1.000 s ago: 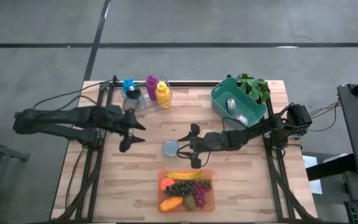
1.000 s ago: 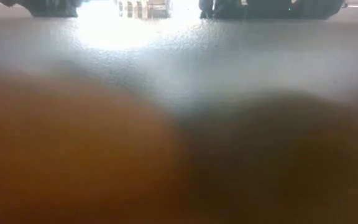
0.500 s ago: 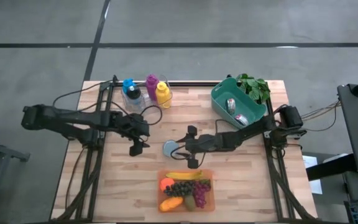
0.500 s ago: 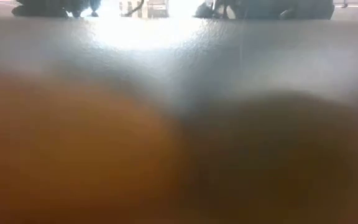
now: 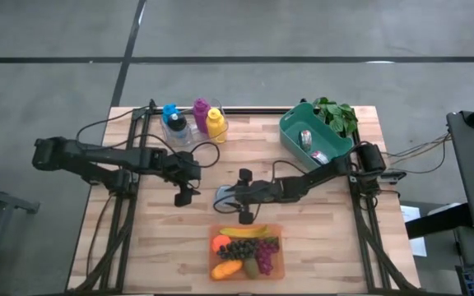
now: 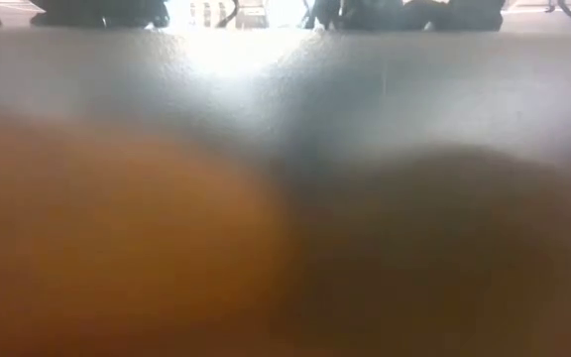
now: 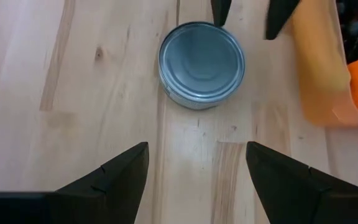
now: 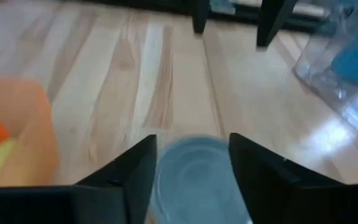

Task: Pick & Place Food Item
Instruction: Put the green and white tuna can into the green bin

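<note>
While I watched from overhead, the tin can (image 5: 223, 196) stood upright at desk (image 5: 171, 255) centre, at 12 o'clock from the orange tray (image 5: 249, 251) of fruit. My right tool (image 5: 235, 194) hung above it, fingers (image 8: 135, 174) half open over its top. My left tool (image 5: 184, 193) sat spread apart at the can's 9 o'clock, empty.

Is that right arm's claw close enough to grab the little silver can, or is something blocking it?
Probably yes. The right claw is open with both fingertips over the top of the silver can, nothing between them. The left claw waits nearby, also open and facing the can.
</note>
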Robot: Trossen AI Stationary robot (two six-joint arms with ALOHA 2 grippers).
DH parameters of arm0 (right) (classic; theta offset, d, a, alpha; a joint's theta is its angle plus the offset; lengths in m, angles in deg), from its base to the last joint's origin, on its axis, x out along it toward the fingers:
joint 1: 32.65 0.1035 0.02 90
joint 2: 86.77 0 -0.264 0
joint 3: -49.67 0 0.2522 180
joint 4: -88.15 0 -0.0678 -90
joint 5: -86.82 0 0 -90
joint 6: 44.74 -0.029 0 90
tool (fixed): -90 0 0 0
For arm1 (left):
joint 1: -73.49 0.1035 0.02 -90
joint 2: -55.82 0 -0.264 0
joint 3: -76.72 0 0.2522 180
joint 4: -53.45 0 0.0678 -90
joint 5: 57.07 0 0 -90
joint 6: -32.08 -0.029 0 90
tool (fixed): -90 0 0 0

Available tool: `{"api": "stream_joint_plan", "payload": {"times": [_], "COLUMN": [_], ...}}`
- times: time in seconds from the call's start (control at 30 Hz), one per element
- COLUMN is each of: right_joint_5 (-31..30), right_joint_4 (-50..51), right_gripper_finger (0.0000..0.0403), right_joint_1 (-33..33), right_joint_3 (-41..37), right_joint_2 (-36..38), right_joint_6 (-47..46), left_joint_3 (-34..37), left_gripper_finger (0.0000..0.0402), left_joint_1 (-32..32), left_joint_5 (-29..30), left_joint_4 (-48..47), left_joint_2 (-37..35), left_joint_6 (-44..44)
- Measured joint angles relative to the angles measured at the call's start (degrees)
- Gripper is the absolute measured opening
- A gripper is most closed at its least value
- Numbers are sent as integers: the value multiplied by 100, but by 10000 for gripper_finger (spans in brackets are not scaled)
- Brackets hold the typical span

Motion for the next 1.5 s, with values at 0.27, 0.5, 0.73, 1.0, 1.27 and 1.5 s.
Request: {"api": "stream_joint_plan", "payload": {"times": [0.27,0.5,0.73,1.0,1.27,1.5], "right_joint_5": [6,-8,-597,-194,13,9], "right_joint_4": [633,843,1010,1030,1037,1028], "right_gripper_finger": [111,62,33,29,28,28], "right_joint_1": [0,-24,-137,-162,-164,-164], "right_joint_3": [-26,-84,-120,-159,-261,-273], "right_joint_2": [132,127,127,129,116,116], "right_joint_6": [-53,-64,-192,-175,-316,-319], "left_joint_3": [21,365,664,761,800,839], "left_gripper_finger": [275,275,275,275,275,275], "left_joint_1": [0,0,0,-2,-13,-17], "left_joint_5": [22,111,135,149,350,365], "left_joint_4": [57,635,1292,1433,1684,1935], "left_joint_2": [-9,-7,-4,-4,22,299], "left_joint_6": [0,-109,-111,-114,-153,-151]}}
